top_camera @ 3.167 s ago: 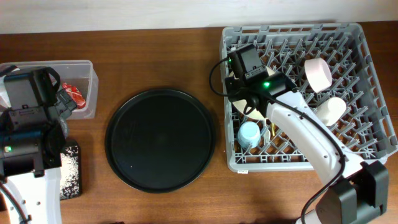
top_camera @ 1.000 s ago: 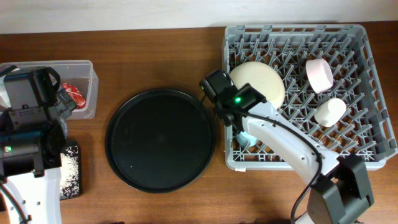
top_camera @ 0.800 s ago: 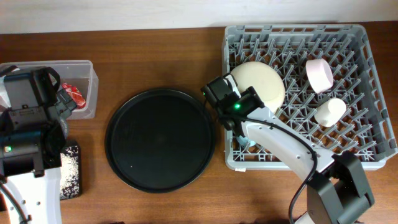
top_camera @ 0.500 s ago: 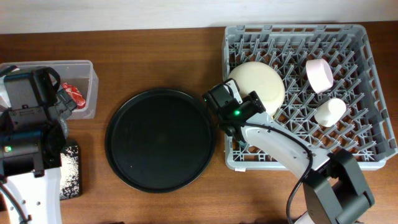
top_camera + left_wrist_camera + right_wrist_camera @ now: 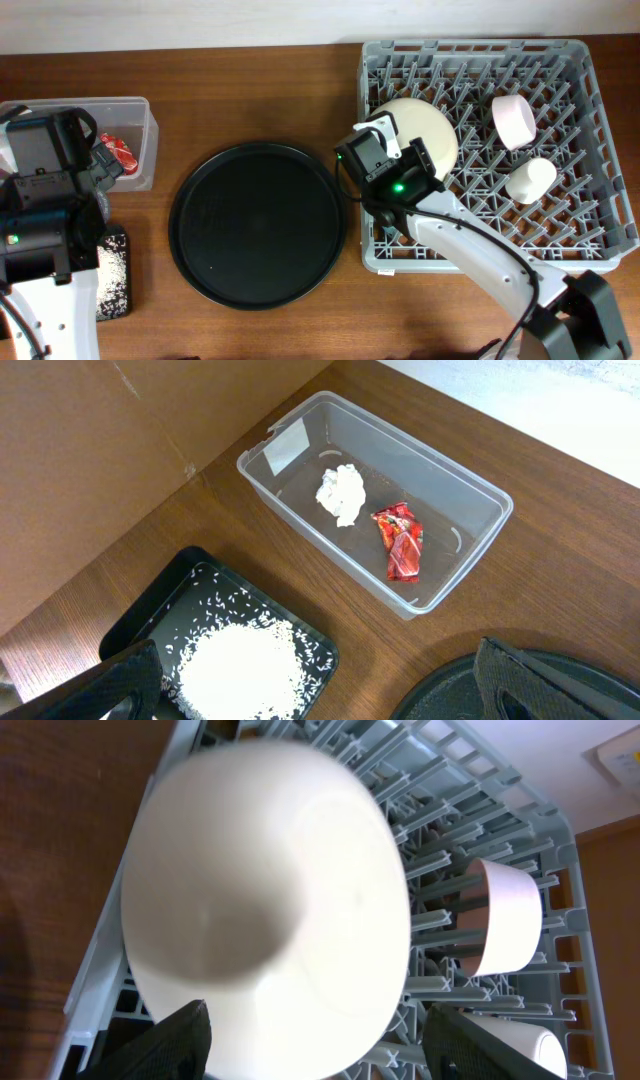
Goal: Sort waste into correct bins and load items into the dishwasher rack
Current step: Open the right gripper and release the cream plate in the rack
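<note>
Loading so far: the cream plate (image 5: 420,118), pink bowl (image 5: 513,118) and white cup (image 5: 530,178) sit in the dishwasher rack (image 5: 560,48). The light blue cup and yellow fork cannot be made out, since the right arm covers that corner.
Waste: the tissue (image 5: 342,493) and red wrapper (image 5: 398,540) lie in the clear tub (image 5: 420,448), and the rice grains (image 5: 240,660) lie in the black bin (image 5: 155,622).
Key relation: seen from overhead, the plate lies just beside the right gripper (image 5: 318,1018), towards 1 o'clock. Being round, it has no long axis, and it leans tilted among the pegs.
Nearer arm: the right one. The left is well apart, beyond the round black tray (image 5: 258,222).
Right gripper: the fingers are spread wide either side of the plate's near edge and grip nothing. Whether they touch it cannot be told.
Right arm pose: it reaches from 5 o'clock across the rack's near-left corner.
Left gripper (image 5: 315,660): spread wide and empty, it hovers above the bins.
Next move, probably: a retreat towards 7 o'clock — without nudging the plate.
</note>
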